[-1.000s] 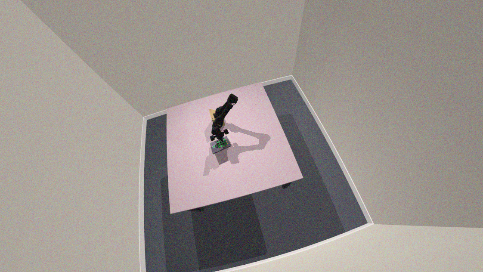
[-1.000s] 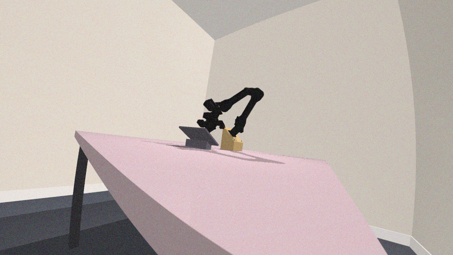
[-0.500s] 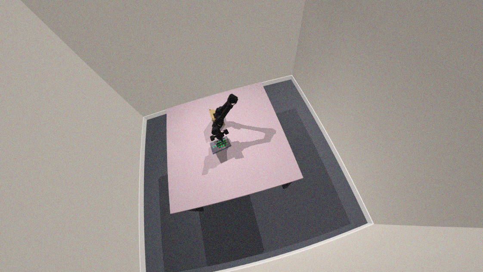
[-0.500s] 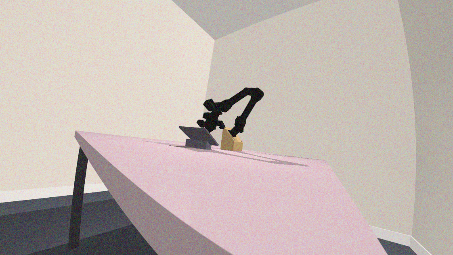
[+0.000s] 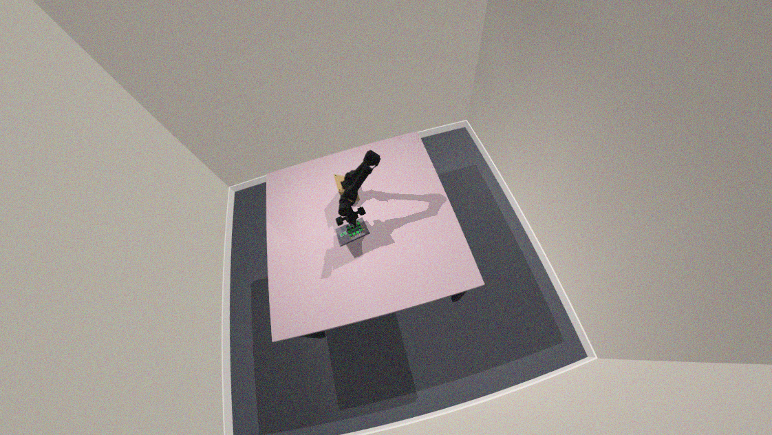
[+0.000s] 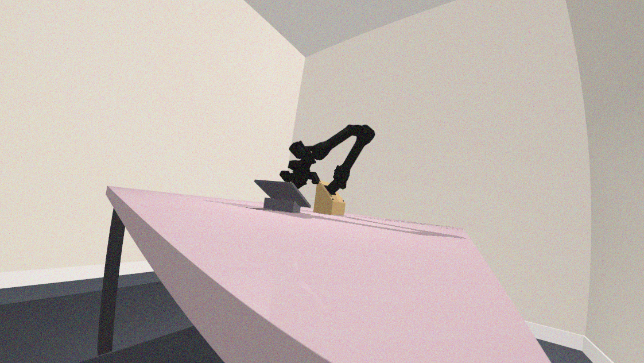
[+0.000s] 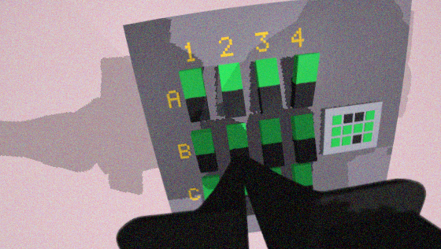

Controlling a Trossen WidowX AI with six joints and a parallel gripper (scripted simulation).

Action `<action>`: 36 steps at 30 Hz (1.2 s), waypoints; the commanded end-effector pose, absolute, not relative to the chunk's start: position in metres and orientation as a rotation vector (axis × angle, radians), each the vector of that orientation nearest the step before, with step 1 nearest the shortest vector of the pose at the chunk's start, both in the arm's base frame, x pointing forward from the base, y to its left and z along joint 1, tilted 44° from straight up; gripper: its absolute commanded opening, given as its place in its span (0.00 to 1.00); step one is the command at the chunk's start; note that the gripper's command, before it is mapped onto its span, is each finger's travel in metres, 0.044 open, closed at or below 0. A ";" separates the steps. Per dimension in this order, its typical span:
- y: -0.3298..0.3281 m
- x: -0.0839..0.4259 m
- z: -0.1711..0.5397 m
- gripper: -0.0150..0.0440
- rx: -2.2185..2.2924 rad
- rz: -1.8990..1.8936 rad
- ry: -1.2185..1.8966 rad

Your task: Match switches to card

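The grey tilted panel [image 7: 150, 71] [image 6: 275, 188] carries switches with green far halves and dark nearer halves. The card [image 7: 327, 131] shows dark squares at A2, A3 and C3, and green elsewhere. In the wrist view, switches A1 [image 7: 192, 83] and A4 [image 7: 306, 68] look raised at green; A2 [image 7: 232, 76] and A3 [image 7: 268, 72] look raised at dark. The tilt of row B is hard to tell. My gripper [image 7: 239, 161] [image 5: 353, 224] is shut and empty, its tips over the dark half of B2 [image 7: 237, 135]; contact cannot be told. The fingers hide much of row C.
The panel stands on a pink table [image 5: 378, 286] [image 6: 360, 270]. The arm's yellow base block [image 5: 339, 184] [image 6: 329, 205] is close beside the panel, on its nearer side. Arm shadows fall across the panel and table.
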State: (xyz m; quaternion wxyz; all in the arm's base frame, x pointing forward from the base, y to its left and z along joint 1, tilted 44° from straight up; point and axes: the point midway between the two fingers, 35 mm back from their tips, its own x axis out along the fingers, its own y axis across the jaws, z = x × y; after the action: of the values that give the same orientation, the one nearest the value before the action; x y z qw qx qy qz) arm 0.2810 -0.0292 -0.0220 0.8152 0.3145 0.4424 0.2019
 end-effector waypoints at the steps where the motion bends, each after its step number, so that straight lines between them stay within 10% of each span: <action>1: -0.029 0.281 -0.023 0.25 0.671 0.427 0.948; 36: -0.072 0.251 0.012 0.25 0.665 0.434 0.975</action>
State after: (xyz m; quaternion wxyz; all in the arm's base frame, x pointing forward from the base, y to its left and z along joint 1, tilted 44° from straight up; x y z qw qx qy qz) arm 0.2517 -0.0662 0.0112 0.8079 0.3124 0.4570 0.2021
